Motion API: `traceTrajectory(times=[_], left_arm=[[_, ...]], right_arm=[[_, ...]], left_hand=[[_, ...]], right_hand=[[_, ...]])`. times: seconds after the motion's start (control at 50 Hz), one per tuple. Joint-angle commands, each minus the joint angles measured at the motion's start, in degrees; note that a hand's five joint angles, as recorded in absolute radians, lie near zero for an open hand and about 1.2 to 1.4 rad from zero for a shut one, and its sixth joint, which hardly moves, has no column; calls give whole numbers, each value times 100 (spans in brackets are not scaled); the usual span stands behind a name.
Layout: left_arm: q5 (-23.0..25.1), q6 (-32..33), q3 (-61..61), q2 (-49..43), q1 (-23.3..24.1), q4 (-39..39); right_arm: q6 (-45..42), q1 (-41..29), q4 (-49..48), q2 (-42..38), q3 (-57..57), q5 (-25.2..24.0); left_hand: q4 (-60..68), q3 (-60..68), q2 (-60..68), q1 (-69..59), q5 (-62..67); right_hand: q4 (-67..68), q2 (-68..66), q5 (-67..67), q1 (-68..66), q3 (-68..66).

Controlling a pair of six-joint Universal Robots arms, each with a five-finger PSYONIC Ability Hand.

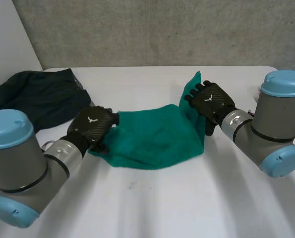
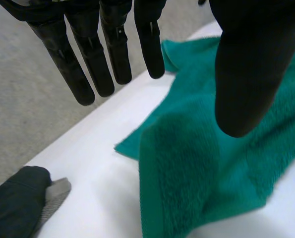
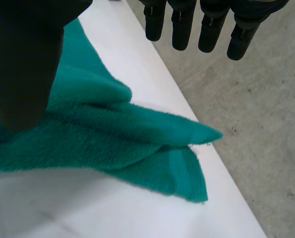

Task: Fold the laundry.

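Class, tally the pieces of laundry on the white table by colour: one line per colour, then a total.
green towel: 1
dark garment: 1
Total: 2

Green towel (image 1: 152, 136) lies rumpled on the table (image 1: 162, 208) — one far corner peaked up, dark garment (image 1: 38, 96) heaped apart.
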State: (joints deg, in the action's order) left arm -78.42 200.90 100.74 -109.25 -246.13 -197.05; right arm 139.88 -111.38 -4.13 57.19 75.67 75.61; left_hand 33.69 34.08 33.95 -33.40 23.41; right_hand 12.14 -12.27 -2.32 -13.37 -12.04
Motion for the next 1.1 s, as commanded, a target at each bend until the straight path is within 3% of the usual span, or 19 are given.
traceTrajectory(times=[0.02,0.16,0.24,0.3,0.4,0.46,0.56,0.7,0.76,0.9,1.1], left_arm=[[117,809,-563,-895,-49,0],[143,1171,-1091,-1520,13,26],[108,1162,-1355,-1618,109,9],[-173,1092,-1399,-1320,215,26],[-1120,549,-1320,-153,347,88],[-1342,258,-1303,332,373,202],[-1176,-155,-1443,1246,417,789],[-1219,-586,-1943,1827,698,1589],[-1298,-718,-2076,1951,803,1775],[-1421,-895,-2269,2232,1076,2083],[-1544,-859,-2436,2337,1313,2118]], right_arm=[[-4,178,62,160,299,-3],[-4,380,0,257,580,-38],[-13,521,-53,301,730,-3],[31,696,-62,371,800,111],[390,1030,131,468,748,550],[689,1153,386,442,660,612],[2039,1093,1141,249,581,446],[3712,417,925,-225,529,252],[3863,152,572,-498,309,392],[4284,-436,-158,-1368,-648,1253],[4575,-1218,184,-2142,-1721,1368]], left_hand=[[-313,-351,-338,284,-285],[358,320,332,-387,386],[4619,4581,4594,-4649,4648],[4631,4592,4605,-4660,4659],[4631,4592,4605,-4660,4659],[4631,4592,4605,-4660,4659],[4631,4592,4605,-4660,4659],[4631,4592,4605,-4660,4659],[4631,4592,4605,-4660,4659],[4631,4592,4605,-4660,4659],[4631,4592,4605,-4660,4659]], right_hand=[[-214,227,232,337,204],[-214,227,232,337,204],[-214,227,232,337,204],[-214,227,232,337,204],[-214,227,232,337,204],[-214,227,232,337,204],[-214,227,232,337,204],[-214,227,232,337,204],[-214,227,232,337,204],[-214,227,232,337,204],[-214,227,232,337,204]])
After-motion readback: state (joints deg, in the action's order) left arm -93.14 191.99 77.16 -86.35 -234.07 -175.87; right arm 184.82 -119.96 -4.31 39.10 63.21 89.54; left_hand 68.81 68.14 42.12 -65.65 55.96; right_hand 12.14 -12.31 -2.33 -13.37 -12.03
